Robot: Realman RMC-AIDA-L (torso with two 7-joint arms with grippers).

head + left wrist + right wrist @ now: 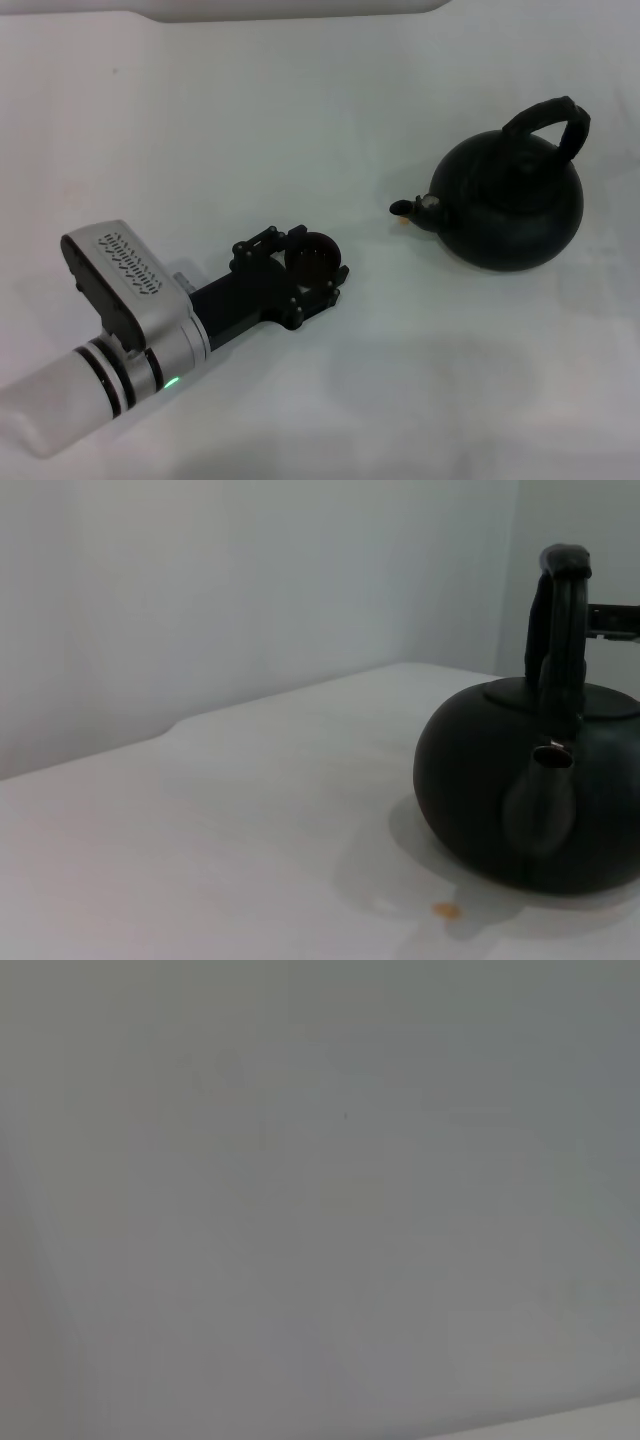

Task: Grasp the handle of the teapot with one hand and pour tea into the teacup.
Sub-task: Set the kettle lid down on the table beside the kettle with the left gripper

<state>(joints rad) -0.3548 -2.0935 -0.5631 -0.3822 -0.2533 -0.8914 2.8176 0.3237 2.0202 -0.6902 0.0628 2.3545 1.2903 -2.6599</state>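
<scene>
While right arm: barely in view, at the right edge of the left wrist view; its wrist camera shows blank grey.
Left hand (290, 275): low at near left, fingers curled around teacup (314, 256).
Teapot (510, 200): upright at far right, spout facing left, handle (552, 120) free.

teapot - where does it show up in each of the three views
Head view: the teapot sits on the white table at right, spout toward the left hand.
Left wrist view: the teapot fills the lower right, spout facing the camera.
Right wrist view: not in it, only a blank grey surface.
Shared landmark: the arched handle on top.
</scene>
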